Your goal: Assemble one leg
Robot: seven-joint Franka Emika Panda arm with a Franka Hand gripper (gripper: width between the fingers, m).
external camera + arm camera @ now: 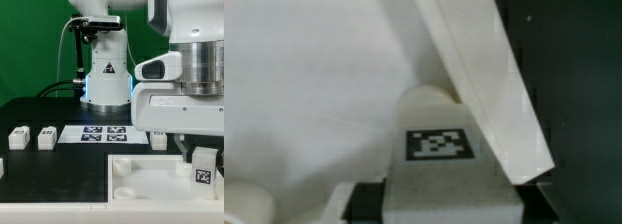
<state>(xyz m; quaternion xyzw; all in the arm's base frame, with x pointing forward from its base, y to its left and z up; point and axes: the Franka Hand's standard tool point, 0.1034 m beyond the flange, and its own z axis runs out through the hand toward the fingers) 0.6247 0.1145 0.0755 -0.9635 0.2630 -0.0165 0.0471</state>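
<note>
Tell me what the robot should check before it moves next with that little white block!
1. Leg between the gripper fingers: ok, held with its tag facing out.
2. Leg over the white panel: ok, near a corner.
3. Leg seated in a corner socket: cannot tell, the wrist view is too close.
4. Leg upright: ok in the exterior view.
5. Spare legs out of the way: ok, they sit apart on the table near the marker board.
</note>
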